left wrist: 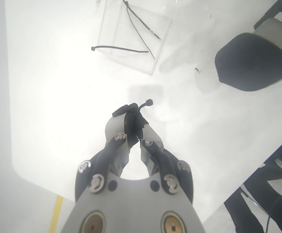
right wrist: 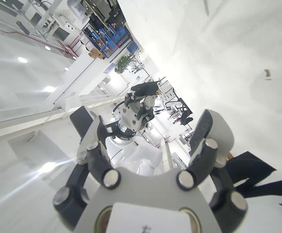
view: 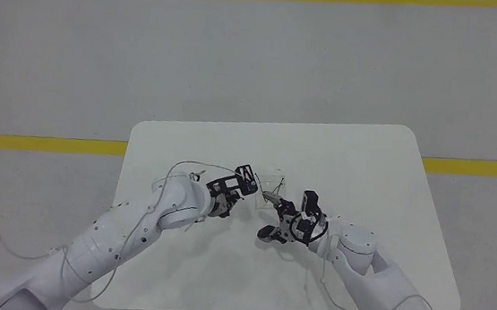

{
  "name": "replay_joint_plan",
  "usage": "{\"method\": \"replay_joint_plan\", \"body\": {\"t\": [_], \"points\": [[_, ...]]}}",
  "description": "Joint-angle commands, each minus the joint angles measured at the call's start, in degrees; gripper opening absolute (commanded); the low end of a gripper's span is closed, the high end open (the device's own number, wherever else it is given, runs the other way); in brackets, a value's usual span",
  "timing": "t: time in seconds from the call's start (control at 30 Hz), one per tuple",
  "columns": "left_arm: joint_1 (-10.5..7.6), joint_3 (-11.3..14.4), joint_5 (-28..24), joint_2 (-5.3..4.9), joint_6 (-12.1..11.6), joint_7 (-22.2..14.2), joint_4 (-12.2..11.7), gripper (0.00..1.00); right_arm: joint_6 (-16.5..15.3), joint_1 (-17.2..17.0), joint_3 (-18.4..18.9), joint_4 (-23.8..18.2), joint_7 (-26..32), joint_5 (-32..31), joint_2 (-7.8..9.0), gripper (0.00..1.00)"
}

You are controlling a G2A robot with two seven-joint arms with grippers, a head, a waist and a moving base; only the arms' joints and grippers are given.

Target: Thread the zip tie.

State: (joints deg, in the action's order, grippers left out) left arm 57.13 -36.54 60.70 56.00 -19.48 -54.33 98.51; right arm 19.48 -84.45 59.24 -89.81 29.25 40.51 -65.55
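Note:
My left gripper (left wrist: pixel 132 112) is shut on a black zip tie (left wrist: pixel 147 103). The tie's square head pokes out just past the fingertips, and the rest of the strap is hidden between the pads. In the top view the left gripper (view: pixel 242 181) hovers over the middle of the white table (view: pixel 364 166). My right gripper (right wrist: pixel 143 117) stands open with nothing between its fingers, facing the left gripper a short way off. In the top view the right gripper (view: pixel 287 217) is to the right of the left one and nearer the front edge.
A clear flat tray (left wrist: pixel 158 59) lies just beyond the left gripper, with a few spare black zip ties (left wrist: pixel 120 48) on it. A tiny dark scrap (left wrist: pixel 197 70) lies on the table near the tray. The table's edges are far from both grippers.

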Motion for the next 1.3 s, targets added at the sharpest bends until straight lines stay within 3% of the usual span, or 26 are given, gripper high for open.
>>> {"method": "replay_joint_plan", "body": {"t": [0.0,0.3,0.57,0.6,0.63,0.7,1.1,1.27], "points": [[-0.73,1.5,0.4,-0.26,0.0,0.5,0.4,0.0,0.0,0.0,0.1,0.0,0.0,-0.1,-0.01,1.0],[-0.85,1.6,0.4,-0.31,0.0,0.5,0.3,0.0,0.0,0.1,-1.0,0.4,-1.9,0.4,-0.27,1.0],[-0.85,1.6,0.4,-0.31,0.0,0.5,0.3,0.0,0.0,2.9,-3.9,2.4,-4.6,3.7,-0.72,1.0],[-0.85,1.6,0.4,-0.31,0.0,0.5,0.3,0.0,0.0,3.2,-4.1,2.4,-4.7,3.8,-0.75,0.95],[-0.85,1.6,0.4,-0.31,0.0,0.5,0.3,0.0,0.0,3.3,-4.3,2.4,-4.8,4.1,-0.77,0.65],[-0.85,1.6,0.4,-0.31,0.0,0.5,0.3,0.0,0.0,3.7,-4.4,2.2,-5.0,4.0,-0.79,0.49],[-0.85,1.6,0.4,-0.31,0.0,0.5,0.3,0.0,-1.9,4.1,-5.0,1.9,-4.7,2.5,-1.25,0.31],[-0.85,1.6,0.4,-0.31,0.0,0.5,0.3,0.0,-2.0,4.7,-5.5,2.1,-4.8,2.0,-1.57,0.31]]}}
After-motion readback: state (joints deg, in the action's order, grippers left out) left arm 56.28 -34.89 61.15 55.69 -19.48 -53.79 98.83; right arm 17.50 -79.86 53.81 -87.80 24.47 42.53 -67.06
